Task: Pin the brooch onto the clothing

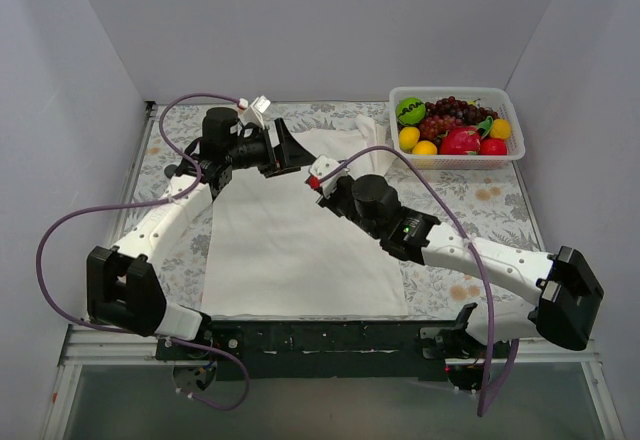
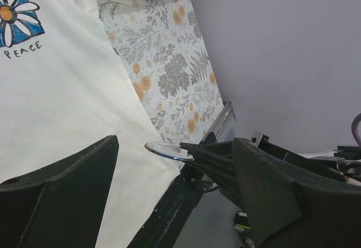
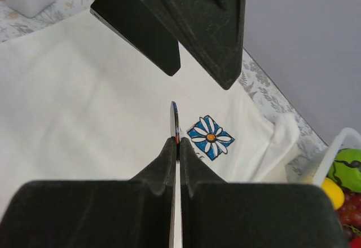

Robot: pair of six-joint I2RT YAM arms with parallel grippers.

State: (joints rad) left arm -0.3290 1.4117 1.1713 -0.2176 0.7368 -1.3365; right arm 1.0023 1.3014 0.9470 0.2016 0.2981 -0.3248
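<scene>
Right wrist – brooch [image 3: 174,121] edge-on; L wrist – its face.

The only word that can be read is "PEACE" [image 2: 22,49], in small dark capitals on the white T-shirt [image 2: 67,107], just under its blue-and-white flower print [image 2: 17,11]. In the right wrist view the same line is mostly hidden and illegible.

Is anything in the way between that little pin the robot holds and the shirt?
Nothing visible. The right gripper pinches the brooch edge-on above the T-shirt, with bare cloth behind it; the open left gripper hovers opposite it, not between.
</scene>
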